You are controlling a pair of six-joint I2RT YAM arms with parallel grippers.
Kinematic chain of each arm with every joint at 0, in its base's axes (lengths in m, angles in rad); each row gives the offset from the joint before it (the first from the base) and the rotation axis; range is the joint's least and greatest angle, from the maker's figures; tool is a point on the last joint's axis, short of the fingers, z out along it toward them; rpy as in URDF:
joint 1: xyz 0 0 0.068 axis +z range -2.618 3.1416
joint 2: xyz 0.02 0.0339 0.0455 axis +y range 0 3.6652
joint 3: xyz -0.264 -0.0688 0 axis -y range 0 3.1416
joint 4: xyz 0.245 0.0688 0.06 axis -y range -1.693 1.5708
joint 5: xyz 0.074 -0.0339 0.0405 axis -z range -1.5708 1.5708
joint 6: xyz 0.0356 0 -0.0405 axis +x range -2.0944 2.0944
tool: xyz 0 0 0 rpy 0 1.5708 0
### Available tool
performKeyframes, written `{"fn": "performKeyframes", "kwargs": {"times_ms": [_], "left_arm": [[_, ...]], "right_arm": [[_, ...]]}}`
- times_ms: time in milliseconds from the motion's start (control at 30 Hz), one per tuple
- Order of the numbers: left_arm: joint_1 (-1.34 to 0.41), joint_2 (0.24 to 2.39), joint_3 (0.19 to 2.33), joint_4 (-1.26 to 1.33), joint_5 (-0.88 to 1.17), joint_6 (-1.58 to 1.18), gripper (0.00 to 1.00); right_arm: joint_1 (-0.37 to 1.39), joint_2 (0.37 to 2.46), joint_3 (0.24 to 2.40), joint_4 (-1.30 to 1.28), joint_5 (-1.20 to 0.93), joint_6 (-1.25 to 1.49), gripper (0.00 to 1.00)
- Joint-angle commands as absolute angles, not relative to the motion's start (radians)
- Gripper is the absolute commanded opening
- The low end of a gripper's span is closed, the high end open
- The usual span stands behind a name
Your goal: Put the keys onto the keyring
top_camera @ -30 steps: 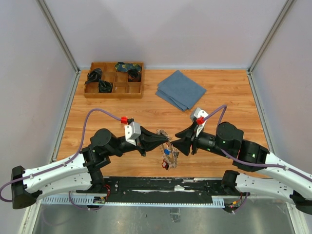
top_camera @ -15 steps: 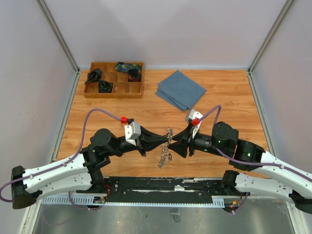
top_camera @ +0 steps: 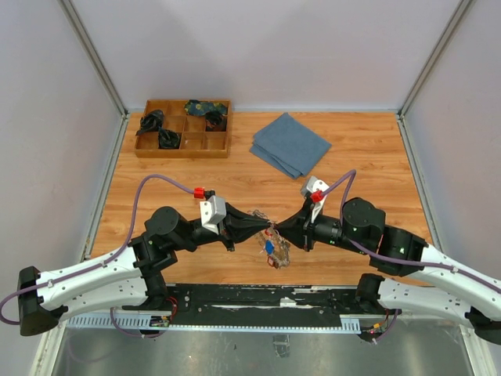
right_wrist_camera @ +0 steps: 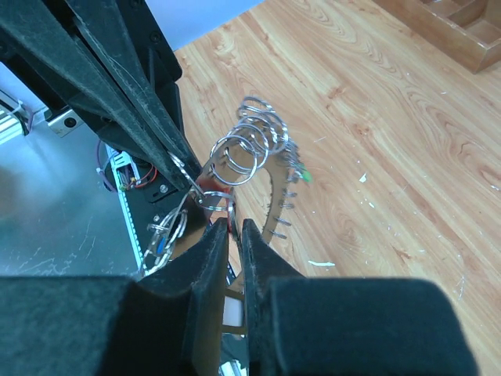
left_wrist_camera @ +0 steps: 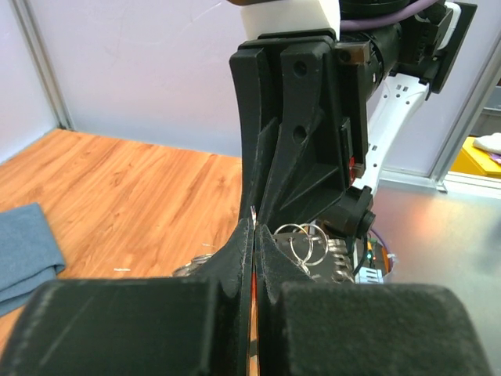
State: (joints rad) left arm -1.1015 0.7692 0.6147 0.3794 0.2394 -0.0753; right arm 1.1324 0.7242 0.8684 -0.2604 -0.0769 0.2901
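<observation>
over wooden table (top_camera: 156, 184) the grippers meet tip to tip: left gripper (top_camera: 264, 228) pinched on keyring (top_camera: 275, 251), right gripper (top_camera: 282, 229) narrow on a key loop (right_wrist_camera: 216, 199).

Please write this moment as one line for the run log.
stage: grippers tip to tip | left gripper: jaws shut on keyring | right gripper: jaws near-shut, grip unclear | keys: dangling below

**Robotics laboratory: enclosed bench test cell**

Two jointed robot arms, the left arm (top_camera: 102, 276) and the right arm (top_camera: 427, 262), are bolted to a slotted metal rail (top_camera: 266, 301) at the near edge of a wood-grain tabletop (top_camera: 368, 157). Plain pale panels (top_camera: 47, 117) set in aluminium framing posts (top_camera: 94, 55) close off the left, back and right sides. Purple cables (top_camera: 139, 200) are routed along the arms. The props on the tabletop are a divided wooden tray (top_camera: 182, 153) and a folded blue cloth (top_camera: 290, 144).
</observation>
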Motion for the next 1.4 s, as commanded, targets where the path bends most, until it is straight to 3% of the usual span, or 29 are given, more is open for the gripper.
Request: {"fn": "performKeyframes", "kwargs": {"times_ms": [0, 600, 1367], "left_arm": [[-1.097, 0.749, 0.636, 0.458, 0.235, -0.073, 0.01], [-1.097, 0.755, 0.634, 0.454, 0.231, -0.074, 0.01], [-1.098, 0.760, 0.637, 0.437, 0.183, -0.060, 0.01]], "right_arm": [[1.147, 0.694, 0.879, -0.273, -0.035, 0.278, 0.12], [1.147, 0.642, 0.883, -0.262, -0.038, 0.263, 0.07], [1.147, 0.671, 0.876, -0.308, -0.121, 0.226, 0.11]]}}
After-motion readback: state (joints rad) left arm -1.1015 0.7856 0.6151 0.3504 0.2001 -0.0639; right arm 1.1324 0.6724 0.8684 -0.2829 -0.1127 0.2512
